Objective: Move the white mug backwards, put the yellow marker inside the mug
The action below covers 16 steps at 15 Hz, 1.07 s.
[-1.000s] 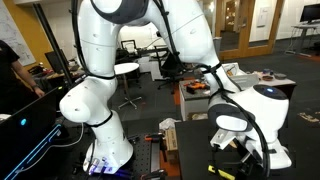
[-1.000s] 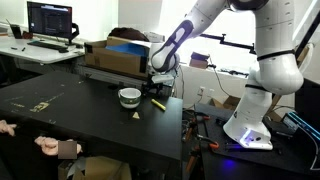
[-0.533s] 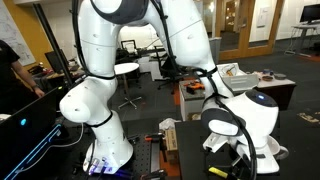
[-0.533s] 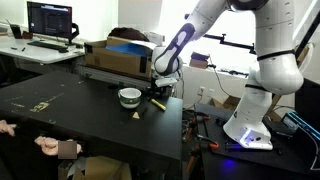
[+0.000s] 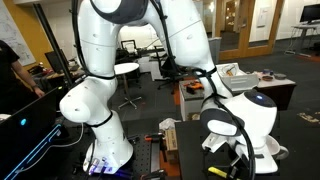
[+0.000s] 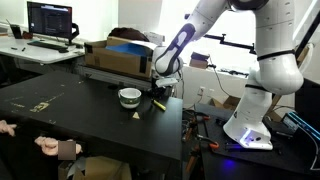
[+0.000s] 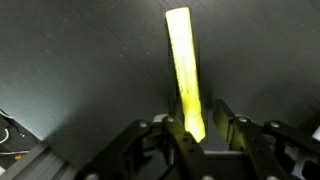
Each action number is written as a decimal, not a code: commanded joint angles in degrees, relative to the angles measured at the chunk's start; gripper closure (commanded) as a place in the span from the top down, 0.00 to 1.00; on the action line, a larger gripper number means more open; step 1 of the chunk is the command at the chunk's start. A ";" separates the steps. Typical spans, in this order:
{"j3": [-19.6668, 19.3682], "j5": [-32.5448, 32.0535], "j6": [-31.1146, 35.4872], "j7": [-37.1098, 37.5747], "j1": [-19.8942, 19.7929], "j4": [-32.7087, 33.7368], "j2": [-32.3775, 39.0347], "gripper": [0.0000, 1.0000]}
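Observation:
The yellow marker (image 7: 185, 70) lies on the black table, pointing away from the wrist camera, with its near end between my gripper's fingers. My gripper (image 7: 199, 112) stands low over it. The left finger is against the marker and a narrow gap shows at the right finger, so the jaws are partly closed but still open. In an exterior view the white mug (image 6: 129, 97) sits upright on the table just beside my gripper (image 6: 157, 95). The mug stands apart from the fingers. The marker is visible under the hand in that view.
A cardboard box (image 6: 118, 55) stands behind the mug, and a monitor (image 6: 50, 20) sits at the far back. A small pale scrap (image 6: 137, 113) lies in front of the mug. The table's edge (image 6: 181, 125) runs close beside the gripper. A person's hand (image 6: 50, 147) rests at the near corner.
Between one second and half a second ago the arm sank and shifted slightly over the marker. It has held still since then.

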 commanded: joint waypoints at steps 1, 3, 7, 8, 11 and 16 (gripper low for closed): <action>-0.14 0.48 0.93 -0.75 0.27 -1.51 -1.58 0.12; -0.23 0.31 0.75 -0.66 0.37 -1.43 -1.44 0.00; -0.56 -0.12 0.62 -0.17 0.76 -1.54 -1.77 0.05; -0.73 -0.19 0.59 0.20 0.94 -1.82 -2.17 0.05; -0.57 0.39 0.21 0.34 0.86 -2.90 -3.83 0.05; -1.42 -0.45 -0.01 1.20 1.21 -6.18 -8.45 0.05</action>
